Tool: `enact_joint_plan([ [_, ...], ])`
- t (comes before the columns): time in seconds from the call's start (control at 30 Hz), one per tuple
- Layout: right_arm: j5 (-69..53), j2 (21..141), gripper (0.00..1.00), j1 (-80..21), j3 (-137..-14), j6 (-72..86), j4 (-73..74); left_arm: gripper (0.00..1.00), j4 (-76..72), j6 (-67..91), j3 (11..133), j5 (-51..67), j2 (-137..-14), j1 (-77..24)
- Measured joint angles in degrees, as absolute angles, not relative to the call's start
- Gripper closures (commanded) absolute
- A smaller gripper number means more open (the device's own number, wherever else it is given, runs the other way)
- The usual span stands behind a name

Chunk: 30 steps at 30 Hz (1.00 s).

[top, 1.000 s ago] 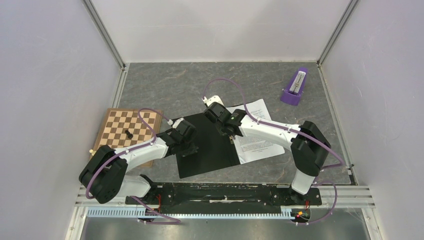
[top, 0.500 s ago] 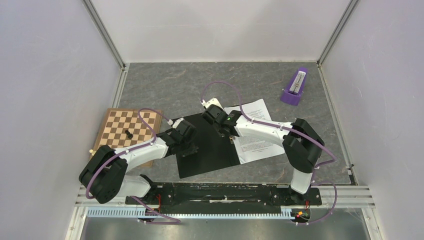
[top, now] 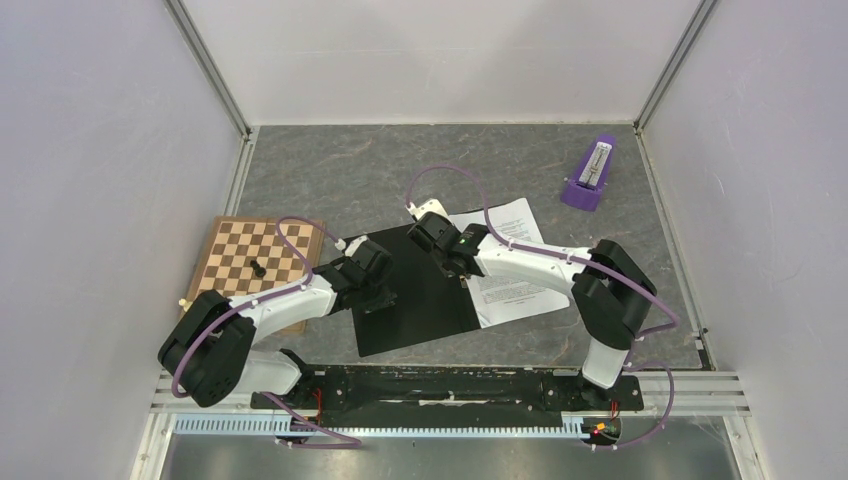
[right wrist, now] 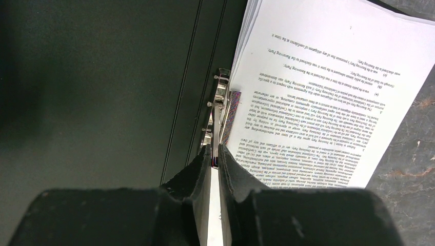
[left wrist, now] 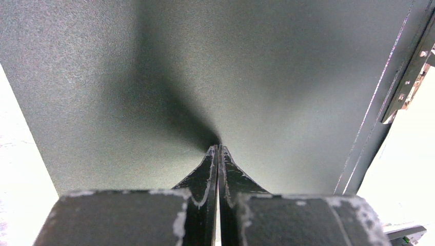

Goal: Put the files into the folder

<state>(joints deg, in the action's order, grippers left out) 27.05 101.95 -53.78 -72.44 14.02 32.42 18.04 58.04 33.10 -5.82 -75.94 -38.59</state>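
Left fingers, pressed together, touch the black inside of the open folder at mid-bench. The right fingers pinch its metal spine clip. The files lie at the folder's 3 o'clock, just beside the clip. A chessboard sits at 9 o'clock.

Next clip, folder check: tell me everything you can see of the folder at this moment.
The folder lies open and flat on the grey table, with its matte black inside facing up; its outside is hidden. Pressed creases run along the spine, where a shiny metal clip sits. The files lie stacked right of the spine, their edge at the clip. The left gripper, shut, presses its tips on the bare left cover. The right gripper appears to pinch the clip.
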Motion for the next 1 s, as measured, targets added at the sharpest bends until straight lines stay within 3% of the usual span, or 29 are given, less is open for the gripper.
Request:
enact_joint_plan([
  [0.53, 26.7, 101.1, 0.89, -53.9, -70.8, 14.5, 32.2, 0.97, 17.8, 58.1, 33.1, -5.8, -76.1, -38.6],
  [1.0, 25.3, 96.1, 1.00, -54.2, -61.4, 16.8, 27.1, 0.97, 15.4, 61.1, 32.2, -5.5, -76.3, -38.1],
])
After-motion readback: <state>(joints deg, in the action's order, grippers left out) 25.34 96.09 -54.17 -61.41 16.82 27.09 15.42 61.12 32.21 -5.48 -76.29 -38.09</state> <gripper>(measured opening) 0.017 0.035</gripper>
